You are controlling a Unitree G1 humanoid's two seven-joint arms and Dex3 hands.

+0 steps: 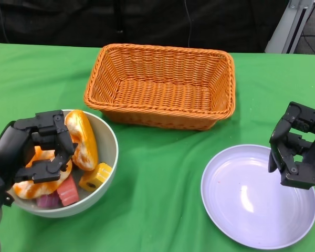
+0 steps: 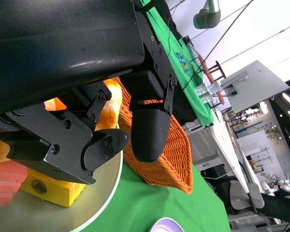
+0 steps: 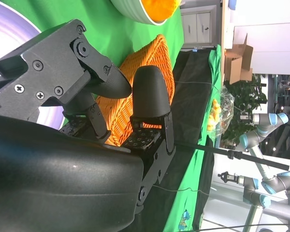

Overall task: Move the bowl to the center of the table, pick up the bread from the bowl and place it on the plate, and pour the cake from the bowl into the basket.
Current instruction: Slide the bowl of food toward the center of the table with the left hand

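Note:
The pale green bowl stands at the table's near left. It holds a long orange-and-white bread, a second bread, a yellow cake block and pink cake pieces. My left hand hangs over the bowl's left half with its fingers beside the long bread. In the left wrist view the fingers stand apart with nothing between them. The white plate lies at the near right. My right hand hovers over its right edge and holds nothing. The orange wicker basket sits at the back centre.
Green cloth covers the table between the bowl and the plate. The table's far edge meets a dark backdrop behind the basket. In the right wrist view the basket lies beyond the fingers.

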